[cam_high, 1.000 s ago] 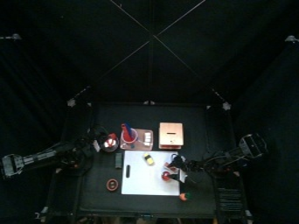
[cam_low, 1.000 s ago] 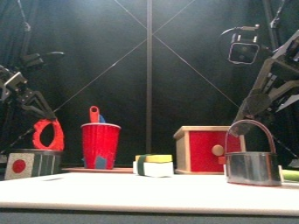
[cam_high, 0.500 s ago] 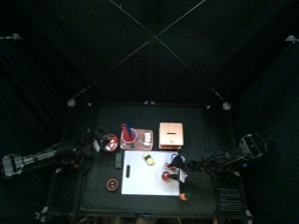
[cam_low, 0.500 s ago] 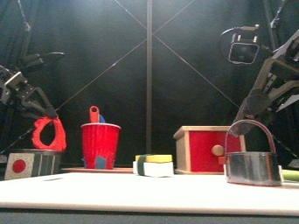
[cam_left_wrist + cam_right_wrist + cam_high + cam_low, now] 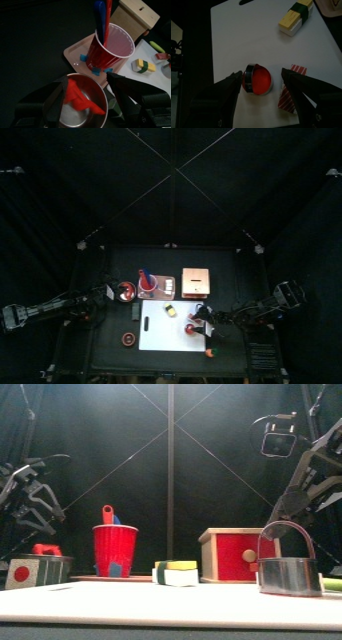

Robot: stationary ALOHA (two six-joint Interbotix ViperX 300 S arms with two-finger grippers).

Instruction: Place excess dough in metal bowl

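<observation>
The excess dough (image 5: 79, 97), a crumpled bright red piece, lies inside the metal bowl (image 5: 55, 111). In the front view only its top (image 5: 48, 550) pokes over the rim of the metal bowl (image 5: 38, 570) at the far left. My left gripper (image 5: 85, 84) stands open above the bowl, with nothing between its jaws; the front view shows that arm raised well above the bowl (image 5: 32, 486). My right gripper (image 5: 262, 73) hangs open over the white mat (image 5: 251, 40), its jaws wide on both sides of a dark-rimmed red disc (image 5: 259, 82).
A red cup (image 5: 110, 47) with utensils stands on a pink tray (image 5: 75, 50) beside the bowl. To its right is a tan box (image 5: 137, 12) and a yellow-green sponge (image 5: 143, 65). A handled metal cup (image 5: 286, 568) stands at the front right.
The left gripper opened and let go of the red dough ring, which dropped into the metal bowl. The left arm stayed roughly in place, turning its gripper. The right arm stayed still.
</observation>
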